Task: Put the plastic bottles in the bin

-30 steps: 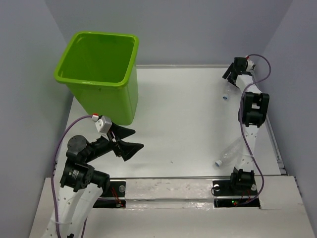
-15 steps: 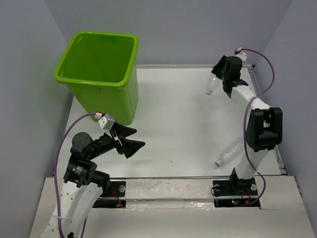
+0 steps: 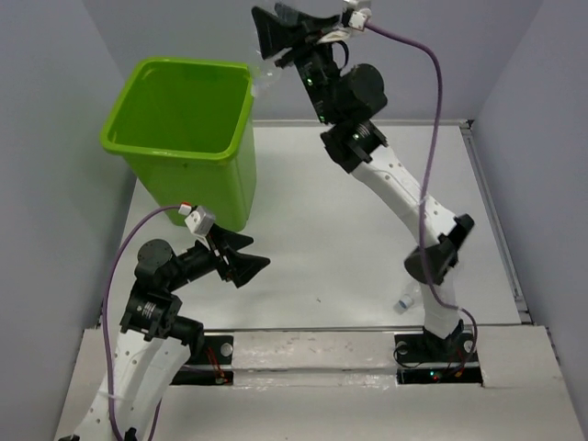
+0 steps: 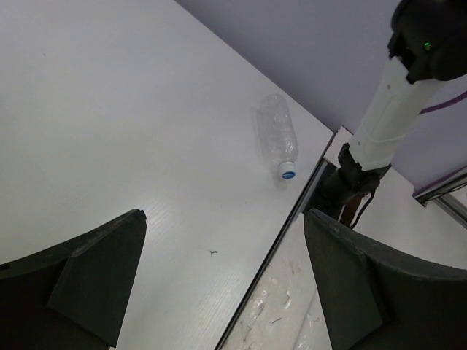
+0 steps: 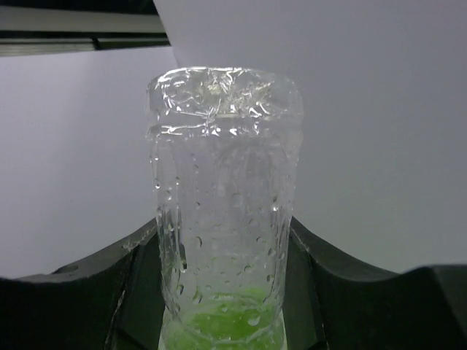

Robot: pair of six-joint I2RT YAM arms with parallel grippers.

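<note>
The lime-green bin point(image 3: 197, 175) stands at the back left of the table. My right gripper point(image 3: 273, 55) is raised high beside the bin's far right corner and is shut on a clear plastic bottle point(image 3: 265, 81), which hangs just over the rim. In the right wrist view the wet clear bottle point(image 5: 222, 182) stands between my fingers point(image 5: 139, 277), with the bin's green showing through its lower end. My left gripper point(image 3: 243, 258) is open and empty, well above the front left of the table. A second clear bottle with a blue cap point(image 4: 278, 137) lies near the right arm's base point(image 3: 405, 301).
The right arm point(image 3: 404, 197) stretches diagonally across the table from its base to the bin. The table's front edge point(image 4: 277, 240) runs under my left gripper point(image 4: 226, 281). Grey walls close in the left, back and right sides.
My right arm has swung from the table's far right corner up and left to the bin's rim, carrying the clear bottle. My left gripper has barely moved.
</note>
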